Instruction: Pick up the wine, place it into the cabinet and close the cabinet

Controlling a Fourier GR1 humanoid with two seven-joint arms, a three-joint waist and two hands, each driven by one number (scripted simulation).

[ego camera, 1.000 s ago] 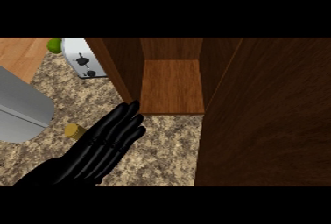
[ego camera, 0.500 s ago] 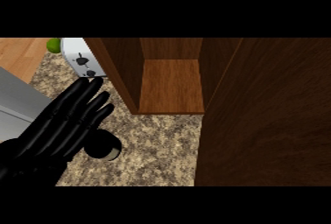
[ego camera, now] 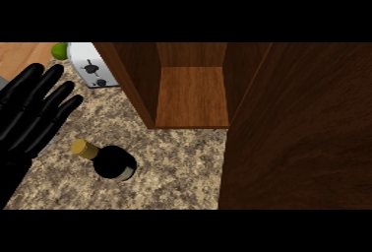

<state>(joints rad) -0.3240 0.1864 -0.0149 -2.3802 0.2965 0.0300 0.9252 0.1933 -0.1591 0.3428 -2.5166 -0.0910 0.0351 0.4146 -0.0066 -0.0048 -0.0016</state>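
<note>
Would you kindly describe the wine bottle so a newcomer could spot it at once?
Find the open wooden cabinet on the speckled counter. In front of its shelf, toward the left, stands the wine bottle, beside the open left hand. It alone is dark with a gold-capped neck.

Black wine bottle (ego camera: pixel 115 164) — speckled counter (ego camera: pixel 174 162)

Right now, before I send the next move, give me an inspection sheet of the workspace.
Surface: speckled granite counter.
Job's things: wine bottle upright on the counter, gold cap, untouched; cabinet open, its shelf bare; its dark door stands open at the right.
Clutter: white toaster and a green fruit at the back left.
Robot hands: left robot hand open, fingers straight, left of the bottle; right robot hand not in view.
Cables: nothing seen.
Surroundings: wooden floor at the far left.
</note>
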